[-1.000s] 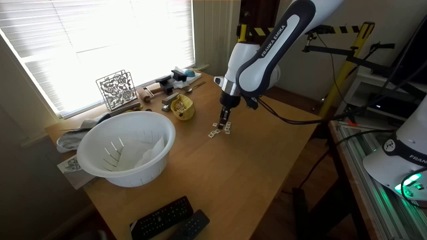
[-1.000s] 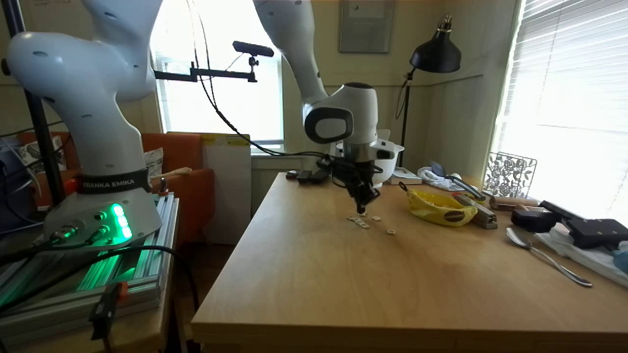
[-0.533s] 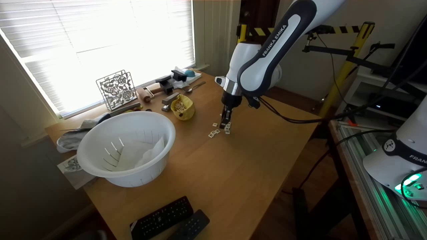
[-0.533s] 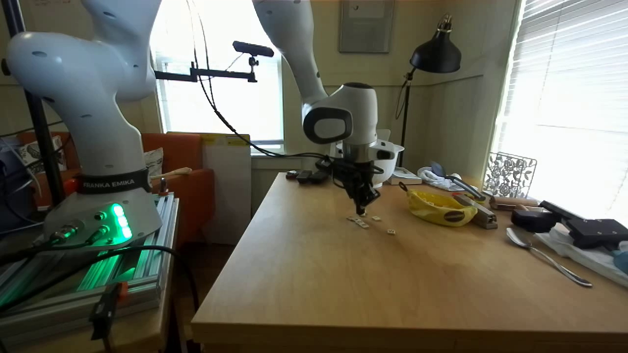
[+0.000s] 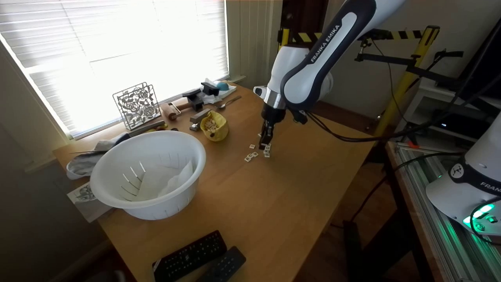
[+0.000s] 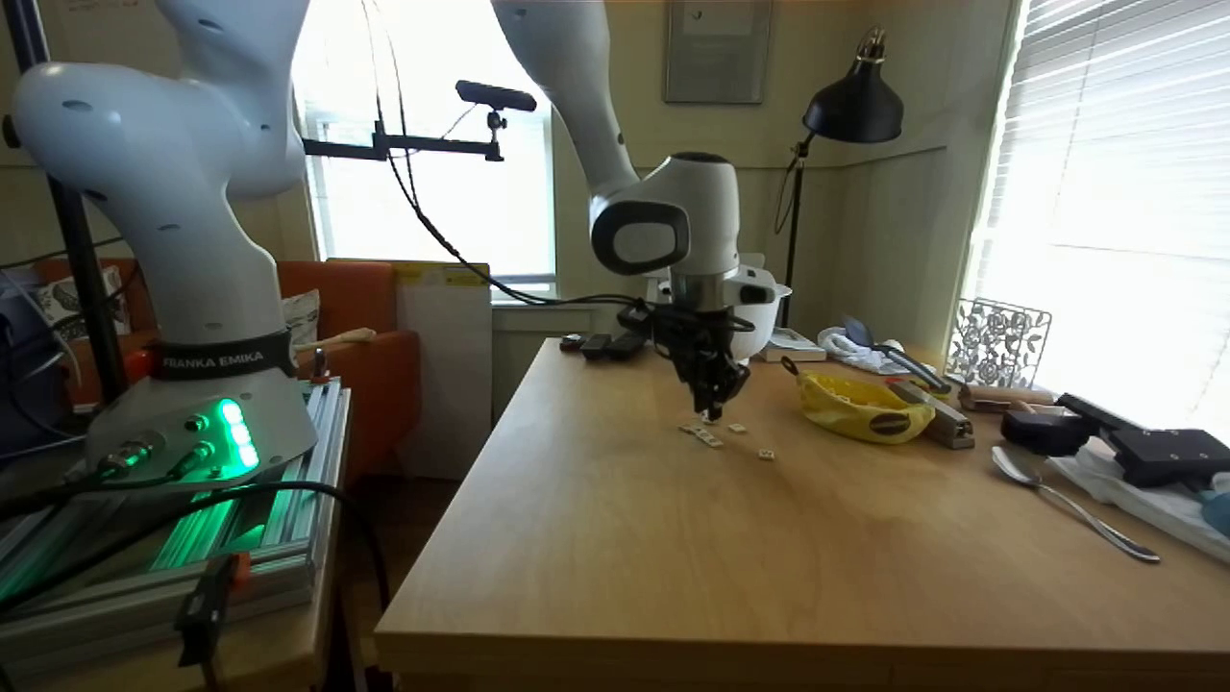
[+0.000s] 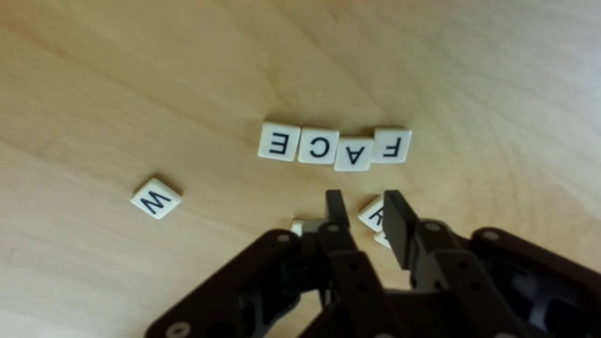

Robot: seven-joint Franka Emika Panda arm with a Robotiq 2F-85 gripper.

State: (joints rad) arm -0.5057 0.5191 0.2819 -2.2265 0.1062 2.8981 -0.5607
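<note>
My gripper (image 7: pixel 364 193) hangs just above the wooden table, its fingers apart with nothing between them. Ahead of the fingertips in the wrist view, a row of white letter tiles, E (image 7: pixel 279 141), C (image 7: pixel 318 146), A (image 7: pixel 353 154) and F (image 7: pixel 391 145), lies side by side; the A is slightly out of line. A W tile (image 7: pixel 155 198) lies alone at left. The right finger partly covers a tilted tile (image 7: pixel 372 214) and another beside it. Behind the left finger a further tile (image 7: pixel 296 226) peeks out. In both exterior views the gripper (image 5: pixel 263 146) (image 6: pixel 709 411) stands over the tiles.
A yellow banana-like pouch (image 5: pixel 217 135) holding tiles stands near the gripper. A white basin (image 5: pixel 160 211) and black remotes (image 5: pixel 190 254) lie further along the table. A stapler (image 6: pixel 951 428), a spoon (image 6: pixel 1067 509) and a metal rose holder (image 5: pixel 137 105) sit toward the window.
The fingers, together before, have parted. In an exterior view the gripper has shifted slightly right and up, uncovering a tile behind it.
</note>
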